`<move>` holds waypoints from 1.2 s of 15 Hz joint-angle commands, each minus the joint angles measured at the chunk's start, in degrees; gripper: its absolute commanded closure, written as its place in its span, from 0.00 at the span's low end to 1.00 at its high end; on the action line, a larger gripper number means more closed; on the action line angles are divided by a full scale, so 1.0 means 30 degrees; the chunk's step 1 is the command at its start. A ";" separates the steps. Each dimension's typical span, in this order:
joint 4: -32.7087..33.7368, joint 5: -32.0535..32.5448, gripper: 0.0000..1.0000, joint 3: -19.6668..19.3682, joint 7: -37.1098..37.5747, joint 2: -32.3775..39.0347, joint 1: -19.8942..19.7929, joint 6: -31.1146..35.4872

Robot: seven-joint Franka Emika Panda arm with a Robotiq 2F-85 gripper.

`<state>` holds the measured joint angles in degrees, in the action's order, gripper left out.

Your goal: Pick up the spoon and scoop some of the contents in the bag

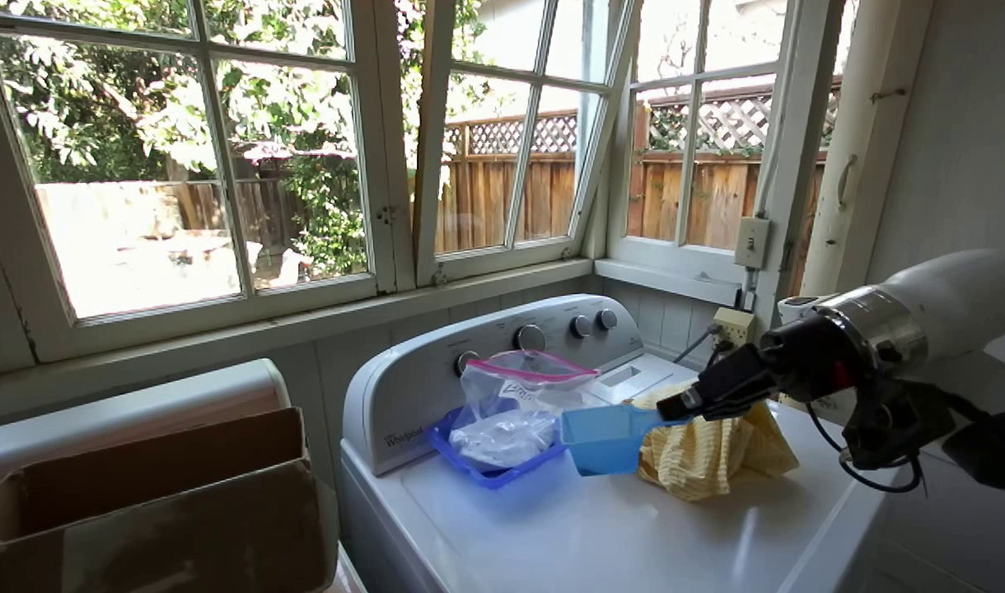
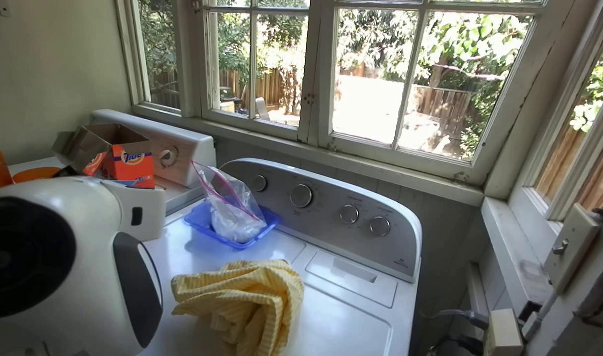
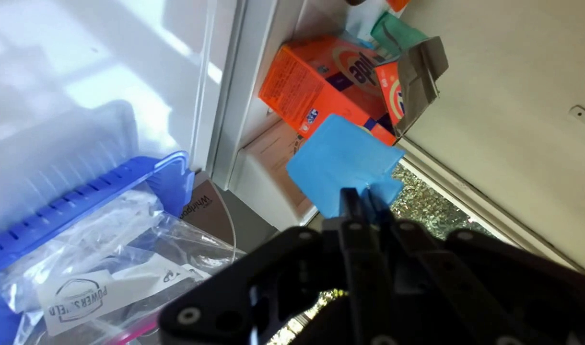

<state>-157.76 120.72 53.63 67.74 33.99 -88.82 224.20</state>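
Pinched narrow, the end effector (image 1: 675, 405) held a blue scoop (image 1: 603, 442) by its handle above the white tabletop (image 1: 544, 535) (the top of a Whirlpool machine (image 1: 412, 387)), where a clear bag (image 2: 235, 217) sat in a blue tray (image 1: 496, 478) near a rumpled yellow cloth (image 2: 252, 296). Paned windows (image 1: 385, 148) rose behind; an orange Tide box (image 2: 133, 165) stood on another machine (image 2: 185, 153).

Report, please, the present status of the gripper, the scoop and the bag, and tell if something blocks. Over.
Gripper shut on blue scoop, held outside the bag. Bag sitting in blue tray. Yellow cloth nearby, apparently not blocking.
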 commanded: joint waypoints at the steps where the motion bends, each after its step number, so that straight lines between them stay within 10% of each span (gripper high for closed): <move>1: 0.0007 -0.0685 0.98 -0.0516 -0.3390 0.2724 -0.0064 -0.2425; 8: 0.0043 -0.0683 0.98 -0.0844 -0.8795 0.6020 -0.0471 -0.7404; 18: 0.0551 -0.0539 0.98 -0.1852 -0.9441 0.7025 -0.0147 -0.7837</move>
<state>-157.16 118.67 50.51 42.00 51.13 -89.20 203.25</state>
